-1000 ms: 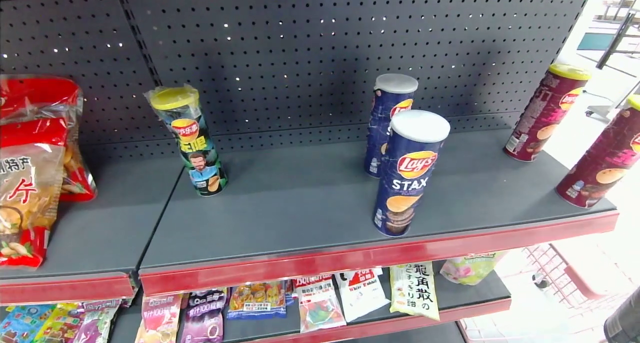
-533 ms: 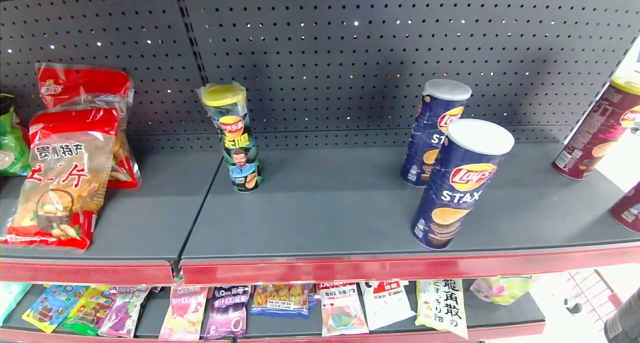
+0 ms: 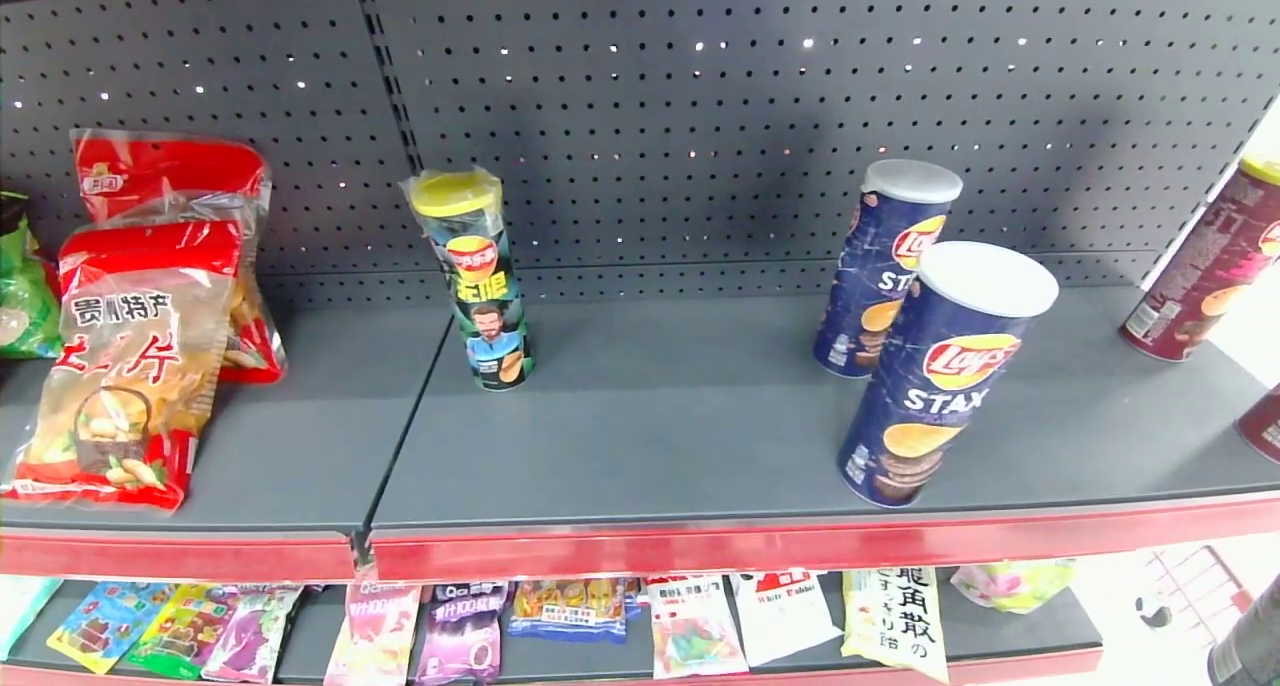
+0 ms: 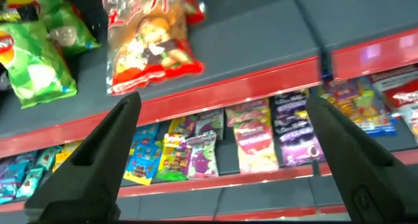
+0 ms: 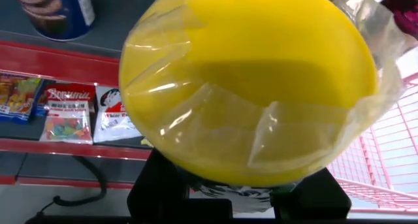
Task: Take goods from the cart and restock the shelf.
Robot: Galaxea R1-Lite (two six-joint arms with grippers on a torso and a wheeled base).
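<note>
Carrying step: the right claw (image 5: pixel 238 194) looks clamped round a yellow-lidded chip can (image 5: pixel 248 80), held short of the shelf (image 3: pixel 650 436) with the cart (image 5: pixel 385 165) close by. Next, I'd say, it must clear the red lip and stand upright on bare shelf near the matching can (image 3: pixel 478 278). The left claw (image 4: pixel 222 165) hangs spread wide, empty, touching nothing.
</note>
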